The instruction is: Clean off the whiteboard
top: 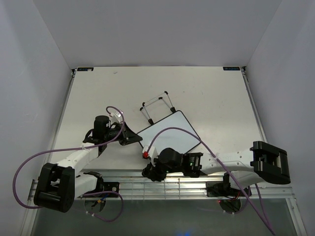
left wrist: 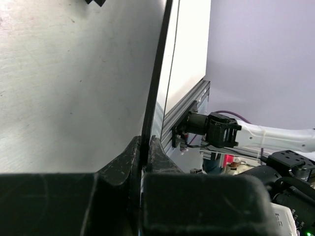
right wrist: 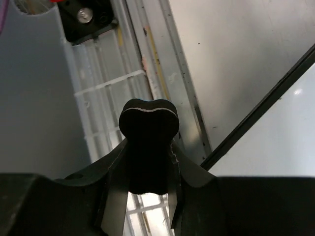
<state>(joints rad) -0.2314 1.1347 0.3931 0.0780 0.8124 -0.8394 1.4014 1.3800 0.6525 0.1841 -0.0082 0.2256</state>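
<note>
The whiteboard (top: pixel 170 133), white with a thin black frame, lies tilted on the table, and its surface looks blank. Its silver wire stand (top: pixel 157 104) sticks out behind it. My left gripper (top: pixel 134 139) is shut on the board's left edge; the left wrist view shows the black frame (left wrist: pixel 156 78) pinched between the jaws of the left gripper (left wrist: pixel 144 147). My right gripper (top: pixel 147 172) is shut on the black bone-shaped eraser (right wrist: pixel 148 123) and holds it over the near rail, just off the board's near-left corner (right wrist: pixel 290 123).
An aluminium rail (top: pixel 197 181) runs along the table's near edge under the right gripper. A small red piece (top: pixel 146 154) sits on the right gripper. Purple cables (top: pixel 29 164) loop from both arms. Grey walls close in the table's sides and back.
</note>
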